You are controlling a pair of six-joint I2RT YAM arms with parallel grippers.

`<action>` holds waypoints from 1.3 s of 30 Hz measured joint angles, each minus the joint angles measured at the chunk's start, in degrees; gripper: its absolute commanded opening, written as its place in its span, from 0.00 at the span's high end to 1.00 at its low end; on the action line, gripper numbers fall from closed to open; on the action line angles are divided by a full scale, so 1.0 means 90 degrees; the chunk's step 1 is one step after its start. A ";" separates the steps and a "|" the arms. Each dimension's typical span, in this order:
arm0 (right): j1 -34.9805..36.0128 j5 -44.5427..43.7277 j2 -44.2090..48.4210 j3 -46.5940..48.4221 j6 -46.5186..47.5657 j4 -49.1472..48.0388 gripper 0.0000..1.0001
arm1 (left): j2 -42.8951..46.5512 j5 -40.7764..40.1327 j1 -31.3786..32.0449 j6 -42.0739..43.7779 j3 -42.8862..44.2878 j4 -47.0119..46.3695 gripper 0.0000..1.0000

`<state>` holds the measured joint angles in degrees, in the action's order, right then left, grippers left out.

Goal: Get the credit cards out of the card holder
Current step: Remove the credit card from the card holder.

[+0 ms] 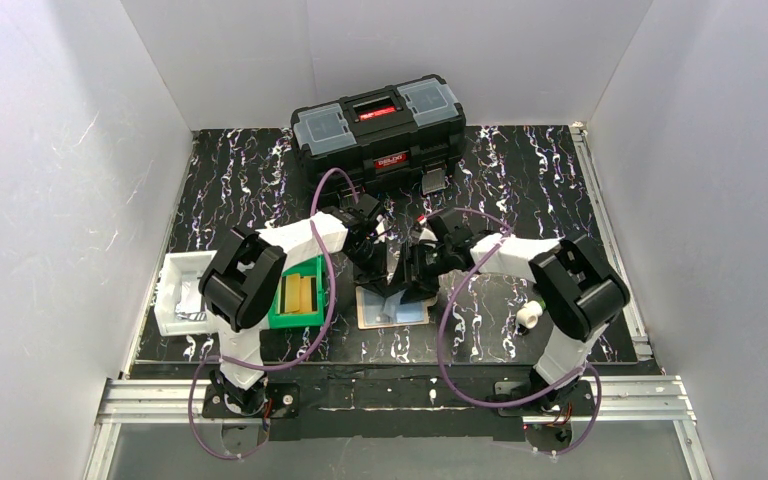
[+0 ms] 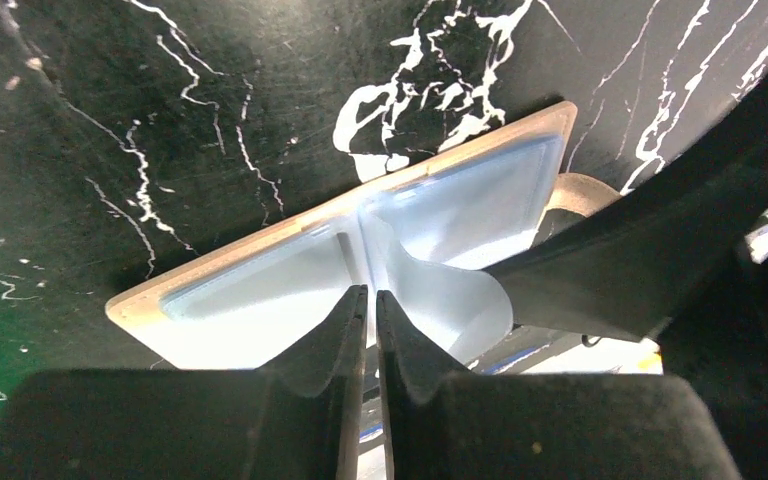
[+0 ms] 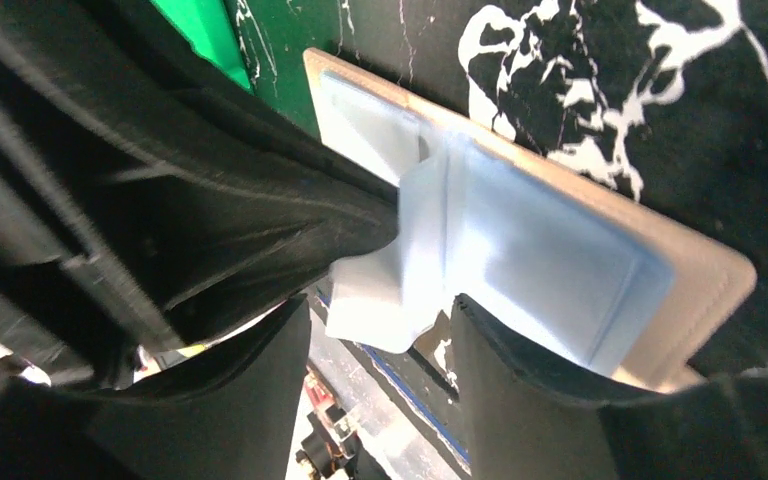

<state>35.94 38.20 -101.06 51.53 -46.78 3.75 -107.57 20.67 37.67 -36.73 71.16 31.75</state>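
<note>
Centrally, card holder [image 3: 705, 280], left jaws pinching perhaps a blue card [image 2: 450, 295], right jaws spread, green bin [image 1: 295, 322] near

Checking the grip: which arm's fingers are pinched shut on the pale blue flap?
The left gripper: its fingers pinch the flap standing up from the open card holder, while the right gripper has its fingers apart either side of it.

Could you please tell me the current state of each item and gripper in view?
card holder: open, lying flat on the table.
light blue card: curled up from the holder's middle, pinched.
left gripper: shut on the light blue card.
right gripper: open, one finger on each side of the card.
toolbox: lid closed.
green bin: holding yellow-tan slabs.
</note>
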 measured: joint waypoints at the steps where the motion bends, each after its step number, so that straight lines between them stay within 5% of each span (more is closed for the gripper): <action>1: -0.0010 -0.0090 0.0117 0.0000 0.0027 0.0112 0.34 | 0.0000 0.0044 0.0000 -0.0019 -0.0015 -0.0027 0.92; 14: -0.0148 -0.1911 0.2307 0.0000 0.0432 0.1809 0.29 | -0.0168 0.0736 0.0301 -0.0226 0.0267 -0.0328 0.89; 28: -0.0148 -0.2385 0.2293 -0.0078 0.0583 0.2475 0.31 | -0.0833 0.0928 0.0330 -0.0206 0.0675 -0.0233 0.82; 39: 0.0019 -0.2562 0.1889 0.0432 0.0610 0.2781 0.29 | 0.0731 0.0415 -0.0376 0.0121 0.0743 0.0437 0.60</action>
<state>36.12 15.14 -84.05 55.42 -41.30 28.77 -100.99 24.40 34.28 -35.64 77.84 35.68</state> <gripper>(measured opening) 0.694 0.316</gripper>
